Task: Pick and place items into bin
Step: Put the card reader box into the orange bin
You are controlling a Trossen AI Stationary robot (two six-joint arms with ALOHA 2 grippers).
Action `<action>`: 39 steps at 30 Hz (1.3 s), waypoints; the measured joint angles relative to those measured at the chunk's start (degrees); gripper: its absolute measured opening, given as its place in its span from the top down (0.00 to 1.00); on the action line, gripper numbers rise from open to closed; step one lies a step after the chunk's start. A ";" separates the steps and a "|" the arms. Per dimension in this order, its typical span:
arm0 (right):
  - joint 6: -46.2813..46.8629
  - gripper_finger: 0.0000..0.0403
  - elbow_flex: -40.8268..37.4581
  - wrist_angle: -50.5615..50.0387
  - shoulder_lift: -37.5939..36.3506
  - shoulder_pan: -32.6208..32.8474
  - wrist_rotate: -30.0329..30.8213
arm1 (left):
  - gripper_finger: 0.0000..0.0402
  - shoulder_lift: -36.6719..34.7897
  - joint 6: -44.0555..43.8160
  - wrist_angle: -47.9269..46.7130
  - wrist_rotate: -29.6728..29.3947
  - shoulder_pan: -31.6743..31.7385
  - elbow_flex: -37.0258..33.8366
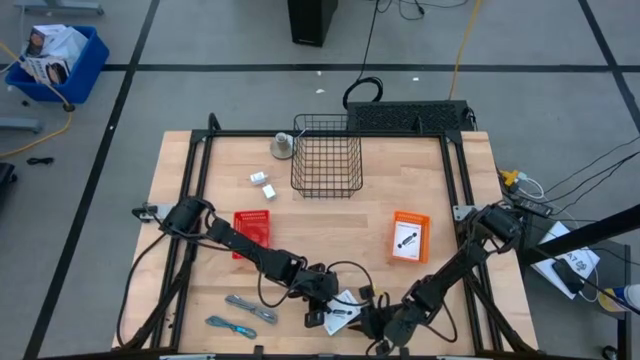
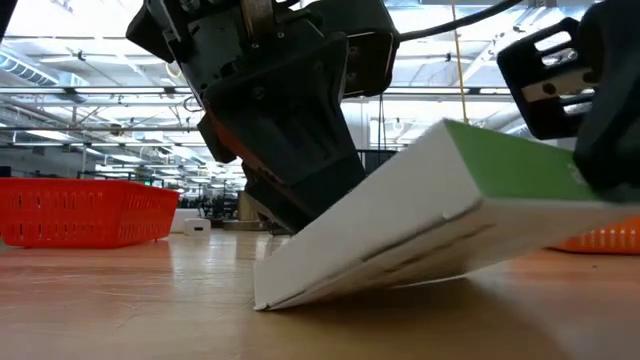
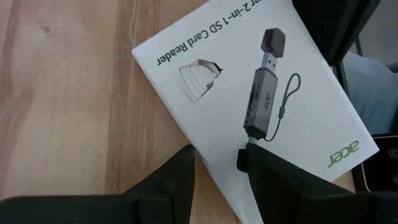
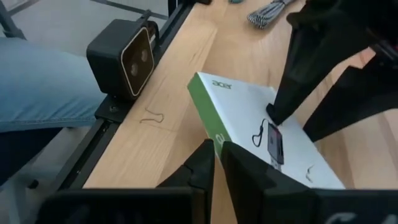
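Observation:
A flat white box, printed with a card reader and with one green side, lies near the table's near edge between both grippers. It is tilted: its low long edge rests on the table and its green end is raised. My left gripper is open astride that box's edge. My right gripper is shut against the green side. Untouched on the table lie two white blocks, a grey cord, a teal cord and an orange basket with a white box in it. My left gripper comes from above; one fingertip rests on the box's printed top face, by the pictured reader's end. The other finger stands past the box's edge, over the bare table. My right gripper meets the box's green side with shut fingers, low and slanting from the table's near right. The fingers hide the place of contact. That end of the box stands off the table.
A black wire basket stands at the far middle and a red bin at the left middle. A small round object sits left of the basket. A camera block is fixed on the near edge, a person's blue-clad leg beyond it.

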 joint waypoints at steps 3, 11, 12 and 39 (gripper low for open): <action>-1.98 0.92 0.00 0.00 -0.02 -0.46 -0.31 | 0.63 0.00 -0.10 -0.02 0.18 0.00 0.00; -6.15 0.92 0.07 -0.17 -0.08 -1.31 -0.28 | 0.63 -0.01 -0.16 -0.11 0.38 0.02 0.00; -6.65 0.92 0.07 -0.24 -0.08 -1.35 -0.28 | 0.63 0.00 -0.16 -0.08 0.50 0.02 0.00; -17.51 0.98 -0.26 1.86 -0.03 -5.86 13.49 | 0.63 -3.08 -0.28 0.24 -0.37 1.20 0.35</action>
